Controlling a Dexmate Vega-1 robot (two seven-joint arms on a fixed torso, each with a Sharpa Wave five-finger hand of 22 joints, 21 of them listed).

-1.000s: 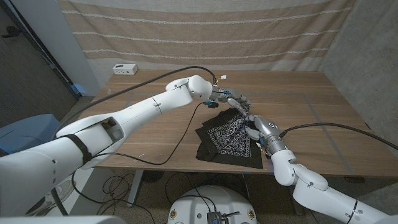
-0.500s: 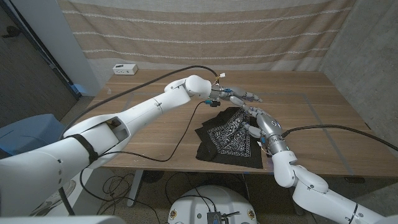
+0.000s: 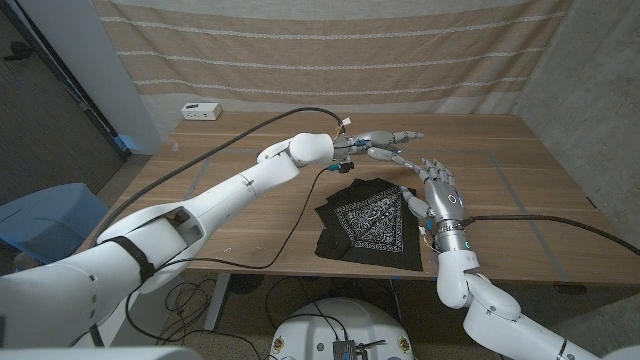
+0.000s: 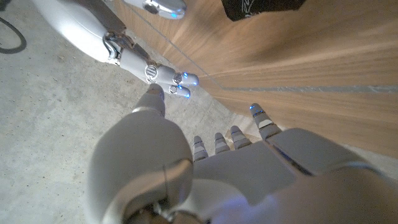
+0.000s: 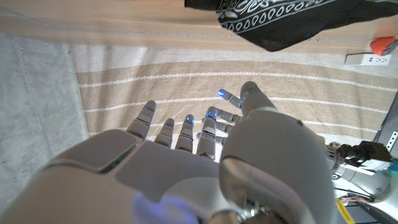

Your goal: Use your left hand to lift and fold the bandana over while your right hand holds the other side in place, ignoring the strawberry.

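wooden table (image 3: pixel 520 215) | white box (image 3: pixel 201 111) far-left corner | striped curtain (image 3: pixel 320 50) behind

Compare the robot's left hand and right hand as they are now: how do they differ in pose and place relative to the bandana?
The left hand reaches flat out across the table beyond the bandana, fingers pointing toward the robot's right; the right hand is held about level at the bandana's right edge, fingers pointing away from the robot. The left hand is farther from the robot than the right hand. Both are open, fingers spread, holding nothing, and neither grips the bandana.

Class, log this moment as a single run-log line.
left hand: open, above table beyond bandana | right hand: open, raised beside bandana | bandana: folded on wooden table, unheld
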